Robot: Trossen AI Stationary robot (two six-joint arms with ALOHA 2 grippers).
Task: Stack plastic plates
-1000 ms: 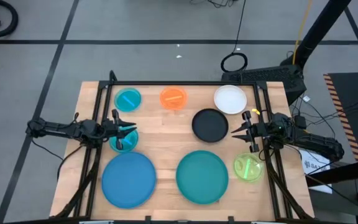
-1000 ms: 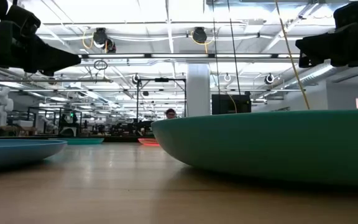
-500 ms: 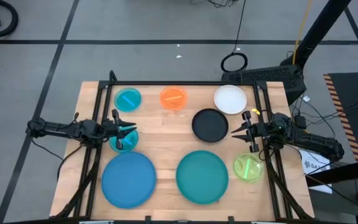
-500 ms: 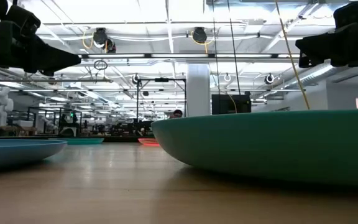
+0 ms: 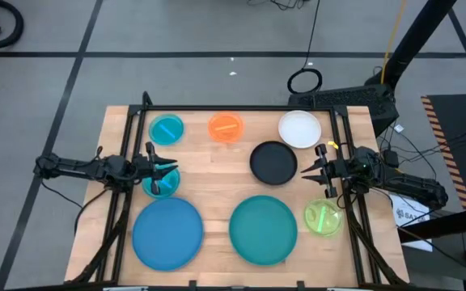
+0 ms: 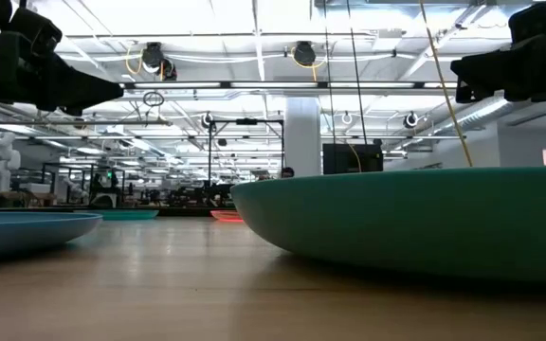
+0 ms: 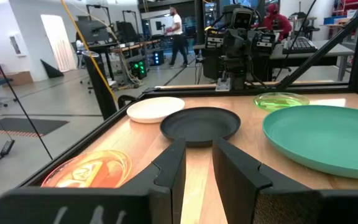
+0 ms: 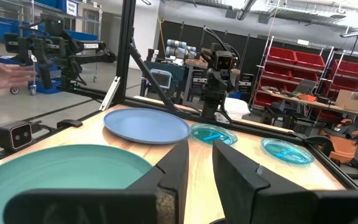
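hovering unmoved since a second ago, left gripper (image 5: pixel 168 169) and right gripper (image 5: pixel 307 171) slightly parted, empty; plates (image 5: pixel 264 229) remain unstacked.

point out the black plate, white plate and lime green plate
black plate (image 5: pixel 273 162): high view, centre of the dish.
white plate (image 5: pixel 299 129): high view, middle of its flat face.
lime green plate (image 5: pixel 323 218): high view, centre, just below the right gripper (image 5: pixel 304 173).

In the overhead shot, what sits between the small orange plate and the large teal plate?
Only bare wooden table in the high view; the round black plastic plate sits off to the right of that line from orange plate to teal plate.
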